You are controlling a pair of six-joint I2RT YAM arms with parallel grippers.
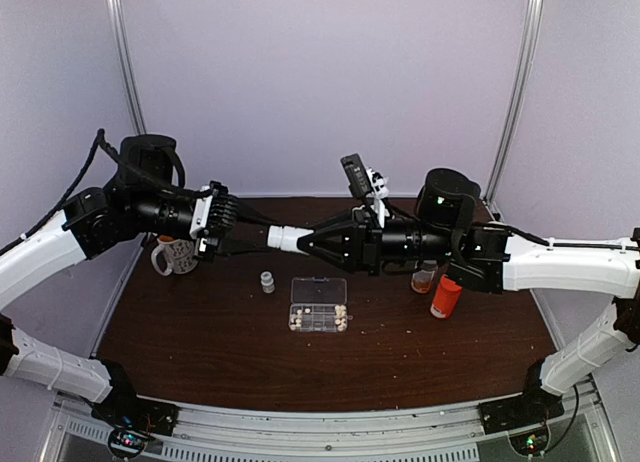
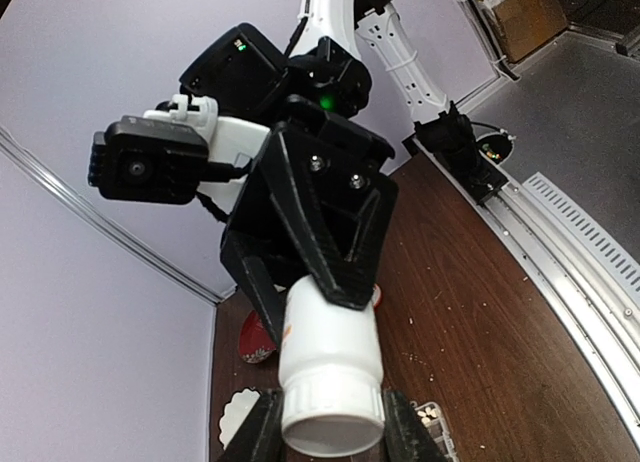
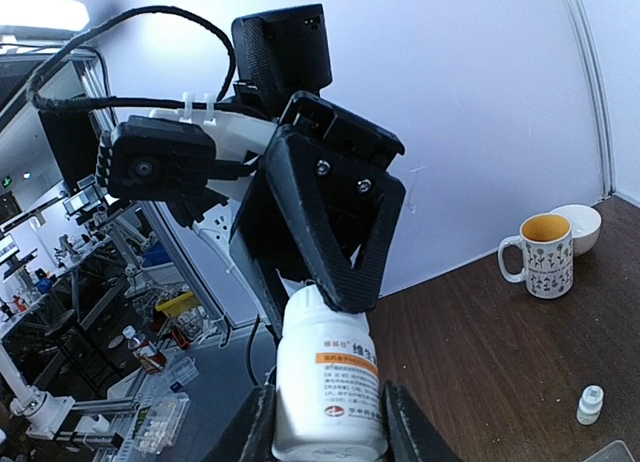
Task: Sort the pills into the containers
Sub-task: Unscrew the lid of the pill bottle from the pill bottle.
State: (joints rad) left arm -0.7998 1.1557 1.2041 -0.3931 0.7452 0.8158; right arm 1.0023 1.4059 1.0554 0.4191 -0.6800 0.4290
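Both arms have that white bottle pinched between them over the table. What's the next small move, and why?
Probably twist the left gripper while the right gripper holds firm, to start opening the white bottle. Each clamps one end of it in mid-air, and the pill organizer box on the table has empty compartments.

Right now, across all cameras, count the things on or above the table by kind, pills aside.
Bottles: 4 (large white bottle, held; small white bottle; orange bottle; half-hidden bottle, colour unclear)
Pill box: 1
Mug: 1
Bowls/dishes: 3
Total: 9
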